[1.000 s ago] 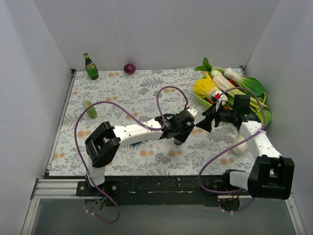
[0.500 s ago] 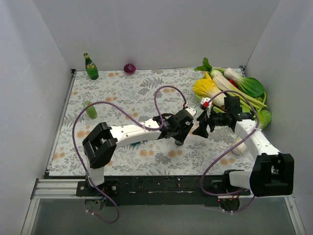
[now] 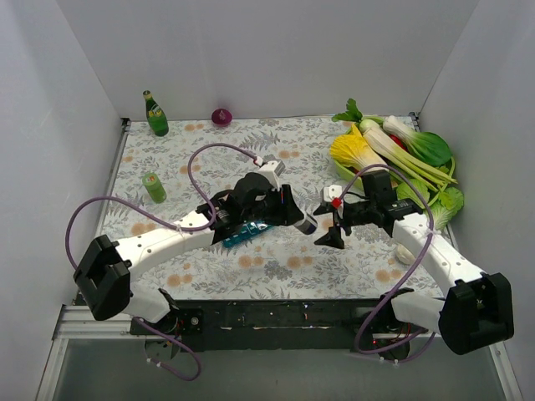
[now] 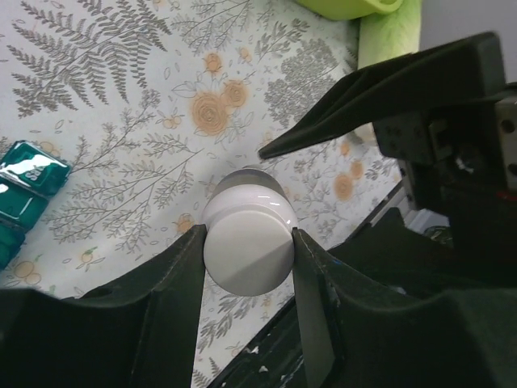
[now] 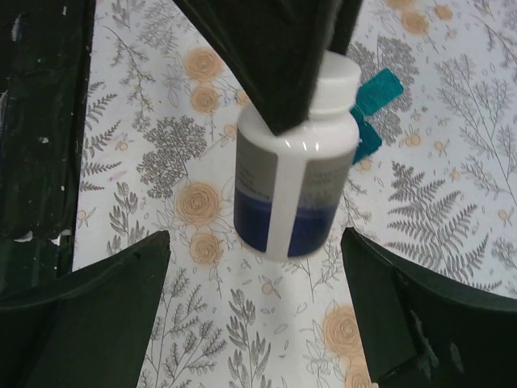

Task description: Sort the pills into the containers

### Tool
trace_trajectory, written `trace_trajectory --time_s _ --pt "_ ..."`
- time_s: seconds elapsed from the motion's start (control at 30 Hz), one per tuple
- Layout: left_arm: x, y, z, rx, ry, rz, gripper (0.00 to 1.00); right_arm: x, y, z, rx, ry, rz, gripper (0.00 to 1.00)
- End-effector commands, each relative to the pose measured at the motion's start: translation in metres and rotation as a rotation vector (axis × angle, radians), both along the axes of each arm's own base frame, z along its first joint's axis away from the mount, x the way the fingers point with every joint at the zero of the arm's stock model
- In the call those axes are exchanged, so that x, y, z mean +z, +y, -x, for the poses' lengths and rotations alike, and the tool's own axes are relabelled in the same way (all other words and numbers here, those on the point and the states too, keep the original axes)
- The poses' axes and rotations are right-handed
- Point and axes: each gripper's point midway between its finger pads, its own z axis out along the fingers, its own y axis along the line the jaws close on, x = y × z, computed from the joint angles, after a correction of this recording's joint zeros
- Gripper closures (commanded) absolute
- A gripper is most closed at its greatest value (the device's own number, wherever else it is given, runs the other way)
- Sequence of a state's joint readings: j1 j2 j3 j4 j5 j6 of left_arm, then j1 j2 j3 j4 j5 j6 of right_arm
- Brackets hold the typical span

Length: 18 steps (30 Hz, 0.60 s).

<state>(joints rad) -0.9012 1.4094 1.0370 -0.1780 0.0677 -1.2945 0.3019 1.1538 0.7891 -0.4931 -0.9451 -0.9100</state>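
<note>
A white pill bottle [image 5: 295,182] with a grey and blue label is held by its white cap [image 4: 247,241]. My left gripper [image 3: 298,219] is shut on that cap, in mid-table. No loose pills show. The containers, a teal strip [image 3: 247,232], lie on the floral mat just left of the bottle, and one end [image 4: 24,184] shows in the left wrist view. My right gripper [image 3: 329,227] stands open just right of the bottle, facing its bottom end. Its fingers [image 5: 89,311] are spread wider than the bottle, and the bottle sits just ahead of their tips.
A green glass bottle [image 3: 155,114] and a purple bulb [image 3: 221,116] stand at the back. A small green can [image 3: 153,185] is at the left. A heap of vegetables [image 3: 401,150] fills the back right corner. A white object [image 3: 405,253] lies under the right arm.
The left arm has swung left and raised the pill bottle, uncovering the teal strip. The right gripper has moved left up to the bottle, still open.
</note>
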Motion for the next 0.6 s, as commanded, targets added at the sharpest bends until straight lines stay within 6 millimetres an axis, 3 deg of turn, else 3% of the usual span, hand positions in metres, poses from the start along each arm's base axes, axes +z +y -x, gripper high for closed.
trace_trajectory --time_s 0.0,0.2,0.57 --pt "0.039 -0.011 0.006 -0.005 0.005 0.195 1.0 0.022 0.026 0.001 0.033 -0.019 -0.058 0.06" --pt "0.059 -0.009 0.002 0.049 0.002 0.296 1.0 0.032 0.04 -0.021 -0.093 -0.036 -0.074 0.1" --pt "0.073 0.015 -0.003 0.16 0.049 0.489 1.0 0.049 0.053 -0.005 -0.026 0.023 -0.147 0.26"
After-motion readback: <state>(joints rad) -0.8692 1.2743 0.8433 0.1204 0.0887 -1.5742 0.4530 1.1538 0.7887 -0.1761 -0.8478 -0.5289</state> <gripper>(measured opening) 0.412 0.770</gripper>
